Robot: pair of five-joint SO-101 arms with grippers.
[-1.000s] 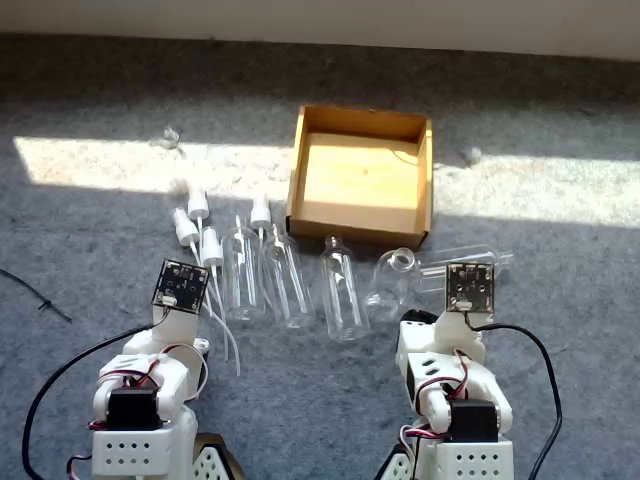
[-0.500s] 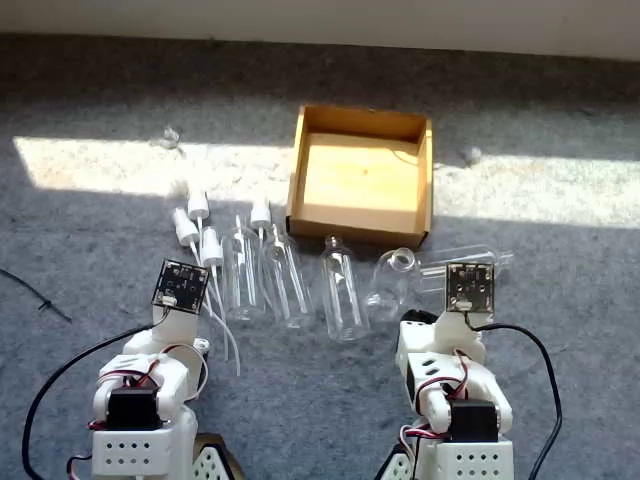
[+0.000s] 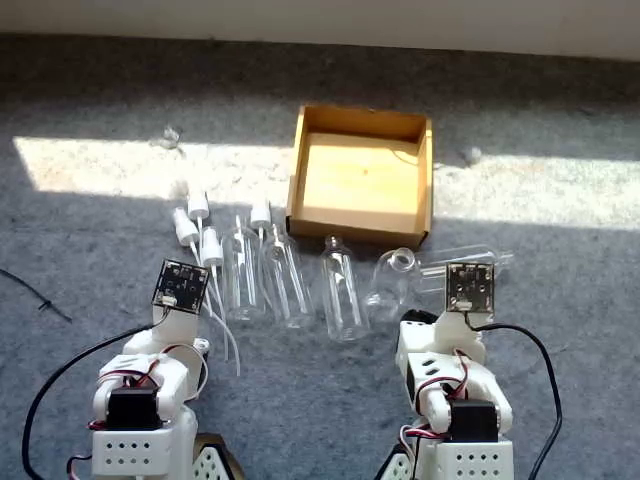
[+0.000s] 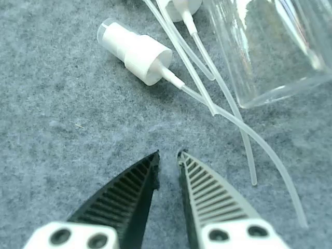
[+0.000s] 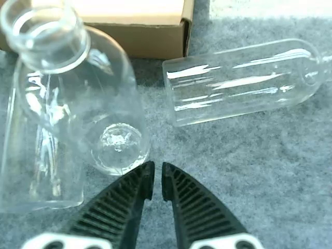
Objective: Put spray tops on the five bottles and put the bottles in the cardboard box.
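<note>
grey felt-like cloth covers the tabletop (image 3: 560,330), crossed by a band of sunlight toward its far edge. the cardboard box (image 3: 357,231) sits open-topped near the far edge, about midway between the left and right edges. four clear bottles (image 3: 342,295) lie on their sides and one stands upright in a loose row on the near side of the box. white spray tops (image 3: 198,206) lie loose at the end of the row nearer the left edge, their thin tubes trailing toward the near edge. the left gripper (image 4: 168,153) is low over the cloth, jaws drawn almost together on nothing, with a spray top (image 4: 136,51) a little ahead of its tips. the right gripper (image 5: 157,165) is likewise clenched on nothing, its tips just beside the round base of a bottle (image 5: 72,98); a second bottle (image 5: 244,80) lies close to the box's corner.
</note>
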